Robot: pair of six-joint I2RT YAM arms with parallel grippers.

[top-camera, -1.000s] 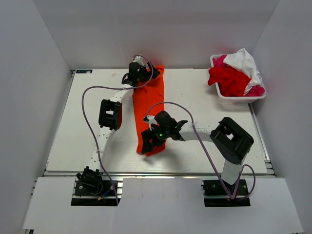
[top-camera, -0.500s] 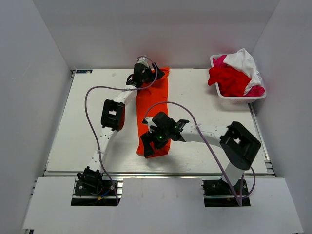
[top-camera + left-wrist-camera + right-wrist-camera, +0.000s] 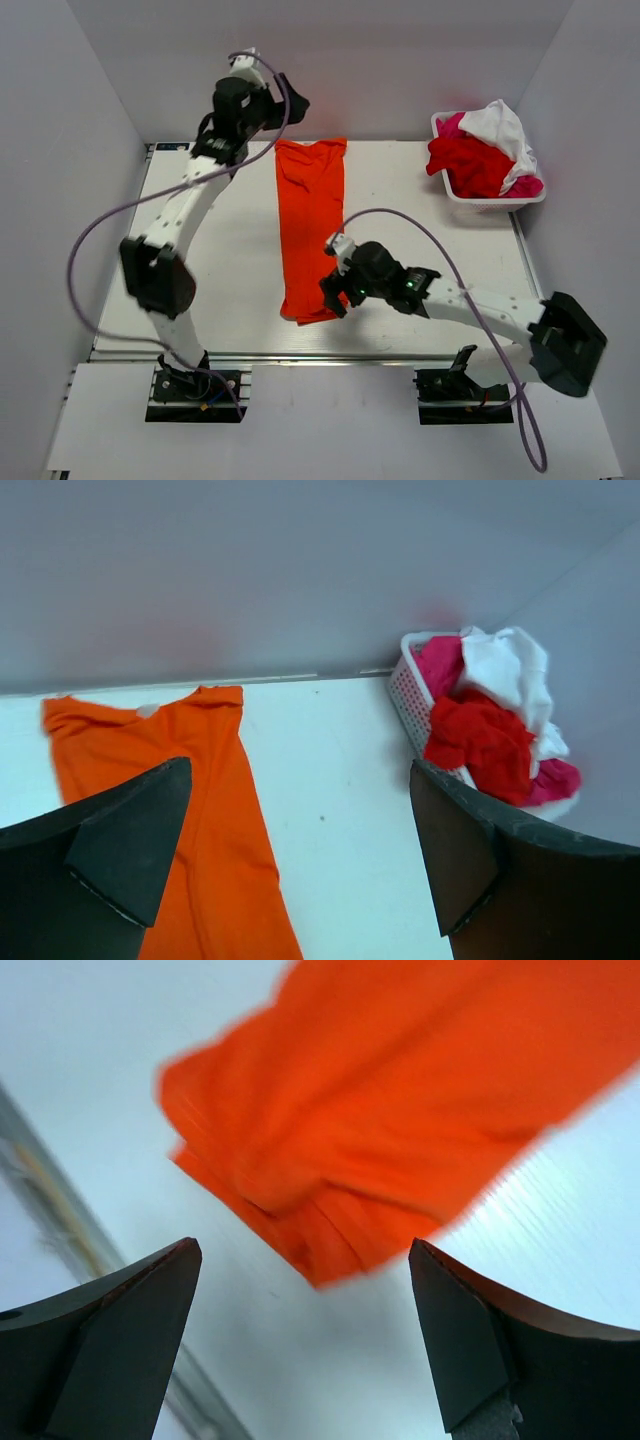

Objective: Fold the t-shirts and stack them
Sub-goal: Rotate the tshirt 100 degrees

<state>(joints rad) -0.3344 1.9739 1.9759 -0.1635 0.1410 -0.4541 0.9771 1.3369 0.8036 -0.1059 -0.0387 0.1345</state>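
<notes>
Lying flat, orange t-shirt (image 3: 310, 215) ends just beside right pincer (image 3: 333, 296).

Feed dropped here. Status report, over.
Jaws open, empty, on left gripper and right gripper. One orange shirt flat on table, folded narrow. Nothing blocking it.

A white table (image 3: 240, 260) with a metal rail (image 3: 330, 352) along its near edge stands enclosed by a plain pale grey left wall (image 3: 60, 200), far wall (image 3: 400, 60) and right wall (image 3: 600, 180), all under soft, even light.
</notes>
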